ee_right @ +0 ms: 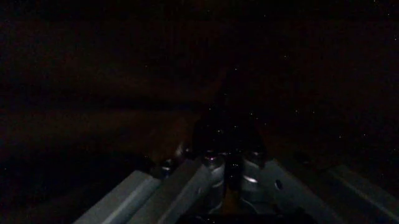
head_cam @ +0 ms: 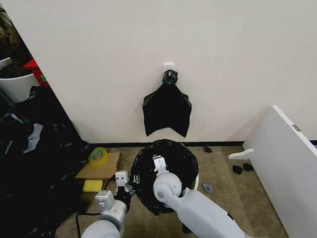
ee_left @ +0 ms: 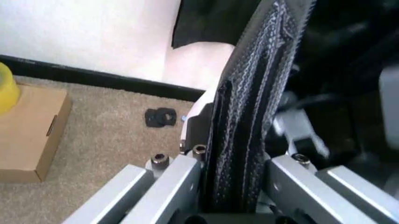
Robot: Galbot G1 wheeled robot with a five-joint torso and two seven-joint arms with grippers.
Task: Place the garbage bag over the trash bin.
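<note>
The garbage bag (head_cam: 166, 166) already drapes the trash bin (head_cam: 196, 182) on the carpet by the wall's foot. The right gripper (head_cam: 158, 163) reaches inside; it is closed. The left gripper (ee_left: 234, 186) pinches the bag's edge, which could tear or slip off the rim if pulled hard.

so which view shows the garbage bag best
The head view: the garbage bag drapes over the trash bin, both grippers at it. The left wrist view has a crinkled fold between the left gripper's fingers; the right wrist view is dark.
</note>
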